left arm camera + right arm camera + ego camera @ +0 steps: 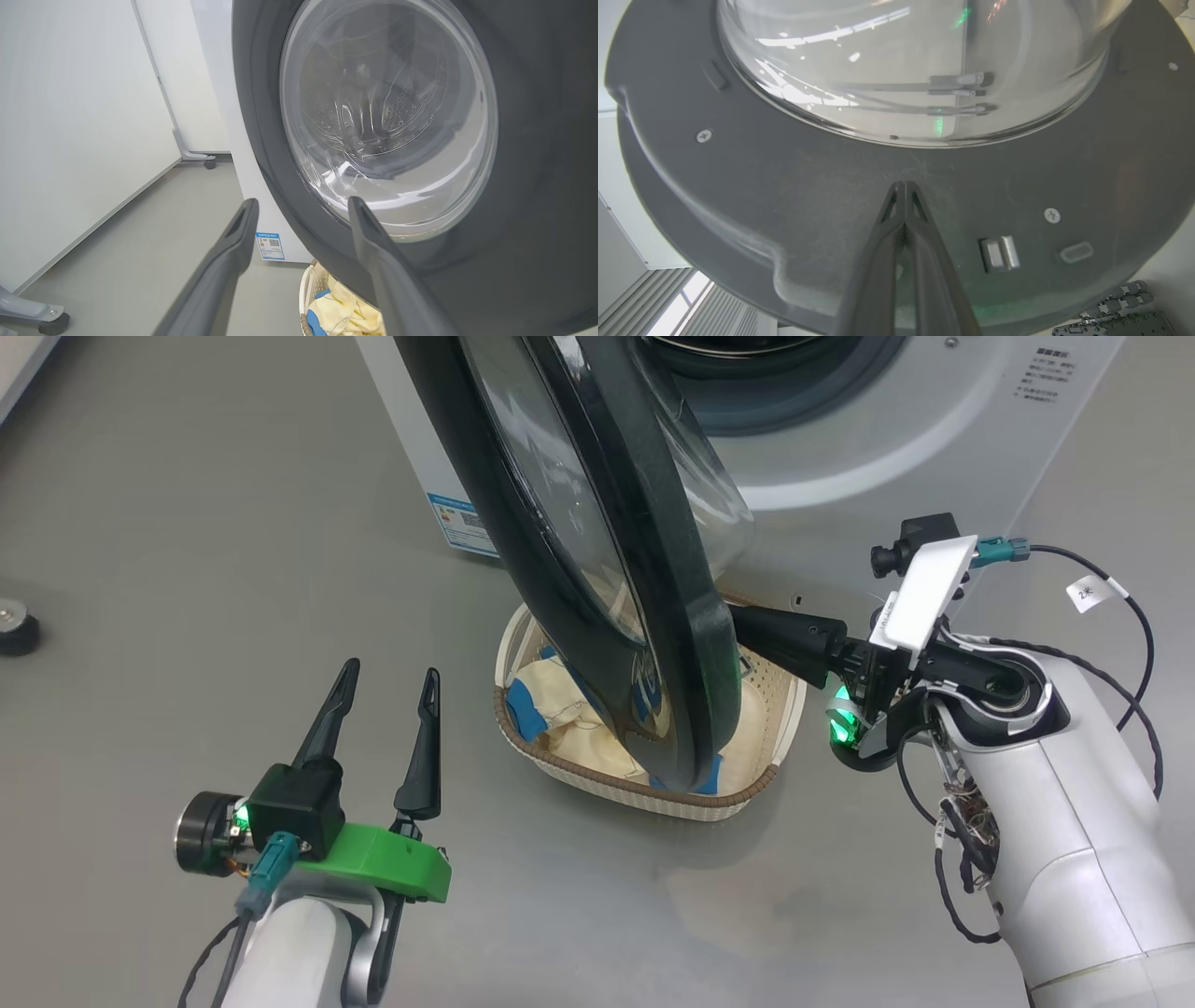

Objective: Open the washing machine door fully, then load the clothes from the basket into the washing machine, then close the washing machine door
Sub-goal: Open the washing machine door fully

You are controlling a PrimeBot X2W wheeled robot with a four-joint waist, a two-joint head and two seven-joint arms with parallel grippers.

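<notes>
Head view: washing machine door (579,504) standing partway open from the washing machine (887,448), with lower black rim over the basket (653,793). Basket on the grey floor (187,523) just before the machine's front, far rim hidden by the door. Clothes (579,723) inside the basket, partly covered by the door. Left gripper (390,669) at lower left, fingers spread wide, empty, well apart from the door, bare floor all round. Right gripper (747,621) reaching in from the right on the door's inner side, tips cut off by the rim. Drum opening cut off at the top edge.

Left wrist view: wide-spread fingers (233,252) before the door's outer face, nothing between. Open floor running left to a white wall (70,116). Basket corner and clothes low under the rim.

Right wrist view: fingers (887,261) pressed together, gripping nothing, tips at the dark inner ring just below the glass bowl; contact hard to judge. Metal latch (999,253) just beside.
</notes>
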